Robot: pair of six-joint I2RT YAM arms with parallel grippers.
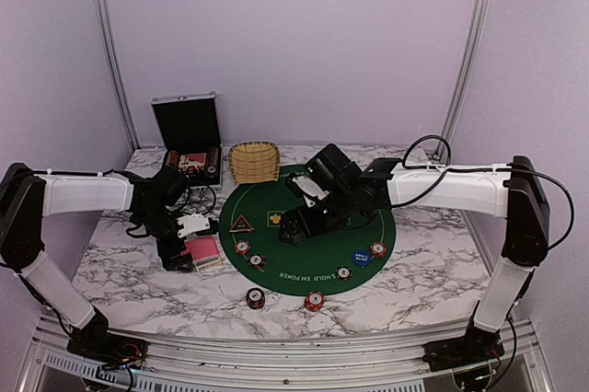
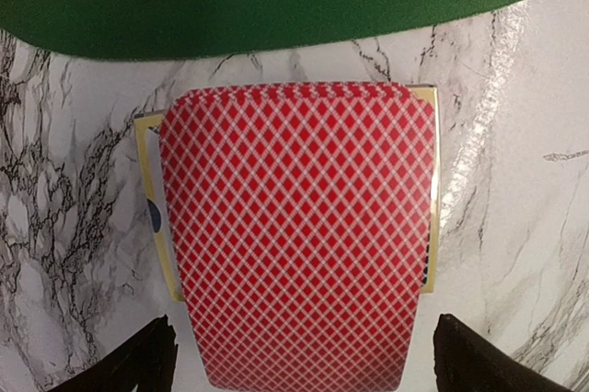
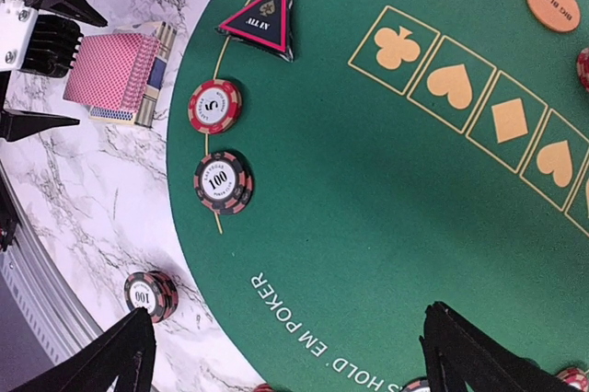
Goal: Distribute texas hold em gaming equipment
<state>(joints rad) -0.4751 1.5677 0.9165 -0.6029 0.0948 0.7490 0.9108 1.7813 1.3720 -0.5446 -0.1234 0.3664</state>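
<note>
Hovering left gripper (image 2: 304,360): fingers apart either side of the deck of cards (image 2: 299,236) on the marble table (image 2: 515,226), mid-frame.
Right gripper (image 3: 294,355): fingers apart over the green mat (image 3: 386,226).
Right wrist: triangle marker (image 3: 259,19) top centre, orange disc (image 3: 552,4) top right.
Overhead alone: blue disc (image 1: 361,259), mat's lower right.

1. Card deck (image 2: 299,236), frame centre: red-and-white diamond lattice.
2. Mat (image 3: 386,226): green, with gold suit outlines and white lettering.
3. Triangular marker (image 3: 260,19), upper left: black, red border.
4. Chip (image 3: 214,105), left: red and white.
5. Disc (image 3: 552,4), upper right: orange.
6. Tabletop (image 2: 515,180): white marble, grey veining.
</note>
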